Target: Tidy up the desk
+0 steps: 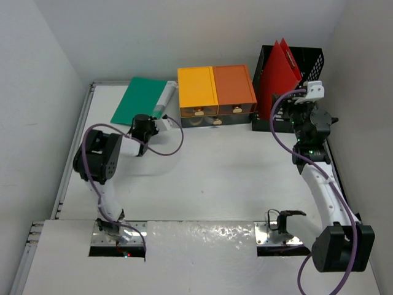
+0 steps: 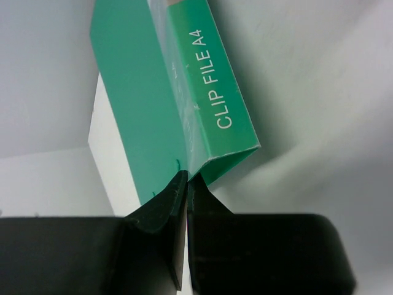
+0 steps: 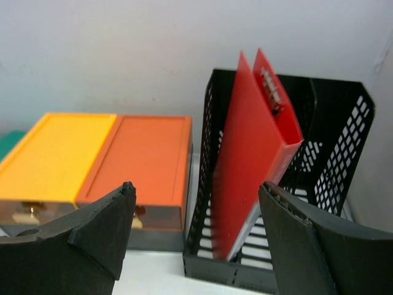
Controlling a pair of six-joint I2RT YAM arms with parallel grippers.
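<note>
Green thin-plastic A4 clip file (image 2: 135, 92) on the large white desk (image 1: 215, 178), left of the yellow-and-orange drawer box (image 1: 216, 92): likely light, bendy, slick; hold at the folded spine. Left gripper (image 2: 186, 187) pinches its spine corner; right gripper (image 3: 196, 196) gapes wide, empty.

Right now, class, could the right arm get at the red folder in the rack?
Probably yes: the right gripper is open and faces the red folder, which stands in the rack with nothing between them.
</note>
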